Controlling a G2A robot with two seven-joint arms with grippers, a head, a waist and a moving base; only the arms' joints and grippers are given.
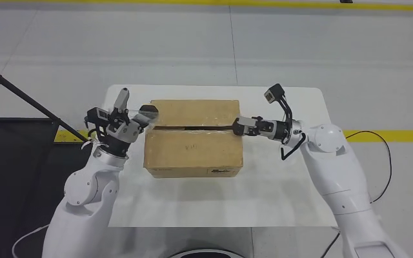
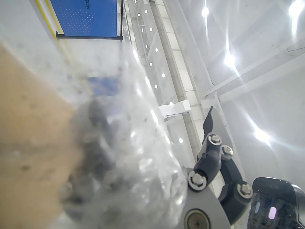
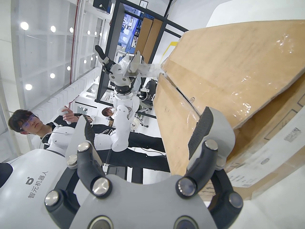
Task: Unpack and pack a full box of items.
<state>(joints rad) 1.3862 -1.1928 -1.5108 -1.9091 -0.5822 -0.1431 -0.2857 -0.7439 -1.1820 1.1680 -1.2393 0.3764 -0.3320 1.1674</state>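
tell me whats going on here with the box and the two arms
The robot is at a cardboard box standing on the white table. The box's top flaps are nearly shut, with a seam along the middle. The right gripper is open at one end of that seam, one finger against the edge of a flap that sits slightly lifted there. The left gripper is open at the other end, with a piece of clear plastic draped over one finger.
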